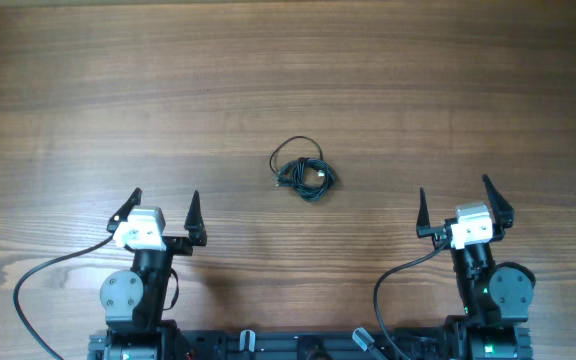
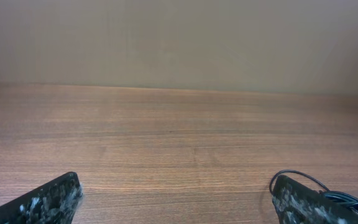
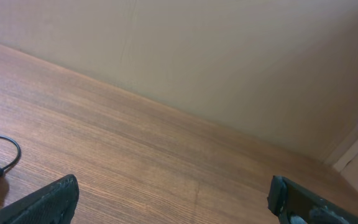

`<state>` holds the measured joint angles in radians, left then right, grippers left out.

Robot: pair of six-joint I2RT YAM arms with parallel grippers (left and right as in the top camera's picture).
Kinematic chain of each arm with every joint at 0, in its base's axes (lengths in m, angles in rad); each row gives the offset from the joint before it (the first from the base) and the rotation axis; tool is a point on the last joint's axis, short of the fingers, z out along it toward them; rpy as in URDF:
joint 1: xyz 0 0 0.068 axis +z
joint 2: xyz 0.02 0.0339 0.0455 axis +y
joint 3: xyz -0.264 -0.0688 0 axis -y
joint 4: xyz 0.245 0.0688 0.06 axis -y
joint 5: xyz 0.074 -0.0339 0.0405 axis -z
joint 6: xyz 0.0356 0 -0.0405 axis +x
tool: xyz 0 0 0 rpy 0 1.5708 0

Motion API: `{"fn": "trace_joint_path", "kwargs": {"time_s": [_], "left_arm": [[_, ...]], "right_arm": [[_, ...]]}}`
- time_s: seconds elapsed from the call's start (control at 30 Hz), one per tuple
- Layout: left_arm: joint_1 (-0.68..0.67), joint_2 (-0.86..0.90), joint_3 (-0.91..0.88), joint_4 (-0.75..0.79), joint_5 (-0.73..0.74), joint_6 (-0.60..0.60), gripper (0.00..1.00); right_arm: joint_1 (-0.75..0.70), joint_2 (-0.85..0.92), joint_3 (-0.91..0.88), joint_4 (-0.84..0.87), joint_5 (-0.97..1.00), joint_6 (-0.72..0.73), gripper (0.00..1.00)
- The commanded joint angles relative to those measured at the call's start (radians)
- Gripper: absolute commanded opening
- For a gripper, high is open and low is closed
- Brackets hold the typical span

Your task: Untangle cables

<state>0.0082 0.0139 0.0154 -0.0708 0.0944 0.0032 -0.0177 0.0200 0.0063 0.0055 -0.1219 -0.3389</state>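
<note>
Nearest me, a black base rail [image 1: 268, 348] ran along the near edge of the brown wood-grain counter [image 1: 88, 90]. Thick black arm leads [image 1: 28, 272] looped from each arm out onto the wood.

Just past that was the left end effector [image 1: 165, 203], with black pointed fingers on a white block. It was released, jaws spread wide, nothing between them. The right end effector [image 1: 454, 195] had the same build and was also released, jaws wide and empty. Both pointed toward the far side and sat well apart from each other.

Further out, the thin dark cables [image 1: 303, 172] lay in one small bunched tangle on the counter. They were roughly midway between the two arms, ahead of both and touching neither. One loose loop stuck out on the far side of the bunch. The plug ends were too small to make out.

In the left wrist view a bit of loop showed at lower right, partly behind that end effector's right finger. In the right wrist view a loop showed at the left edge, near its left finger.

Beyond the tangle, wood grain ran on to the far edge. A plain beige wall [image 2: 179, 37] rose behind the counter.
</note>
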Motion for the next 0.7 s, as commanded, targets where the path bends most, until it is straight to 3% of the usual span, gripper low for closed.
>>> {"fn": "trace_joint_path", "kwargs": {"time_s": [0.0, 0.67], "left_arm": [[-0.005, -0.006, -0.009, 0.001, -0.014, 0.016, 1.0], [-0.005, -0.005, -0.002, 0.047, 0.018, 0.011, 1.0]], "right_arm": [[-0.002, -0.009, -0.001, 0.0, 0.021, -0.009, 1.0], [-0.002, -0.009, -0.001, 0.0, 0.021, -0.009, 1.0]]}}
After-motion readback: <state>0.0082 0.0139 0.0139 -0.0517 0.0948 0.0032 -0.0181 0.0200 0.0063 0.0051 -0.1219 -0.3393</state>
